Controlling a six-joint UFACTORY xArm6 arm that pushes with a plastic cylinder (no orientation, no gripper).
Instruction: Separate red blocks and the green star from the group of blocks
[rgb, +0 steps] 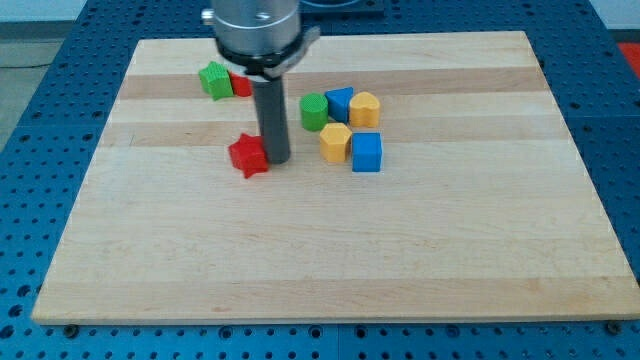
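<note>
My tip (277, 160) rests on the board just right of a red star-shaped block (248, 155), touching or nearly touching it. A green star block (214, 79) sits at the upper left with a second red block (241, 86) against its right side, partly hidden by the rod. To the right is a cluster: a green cylinder (314, 111), a blue block (339, 103), a yellow block (365, 108), a yellow block (335, 142) and a blue cube (367, 152).
The wooden board (330, 260) lies on a blue perforated table (40, 120). The arm's grey body (255, 30) hangs over the board's top edge.
</note>
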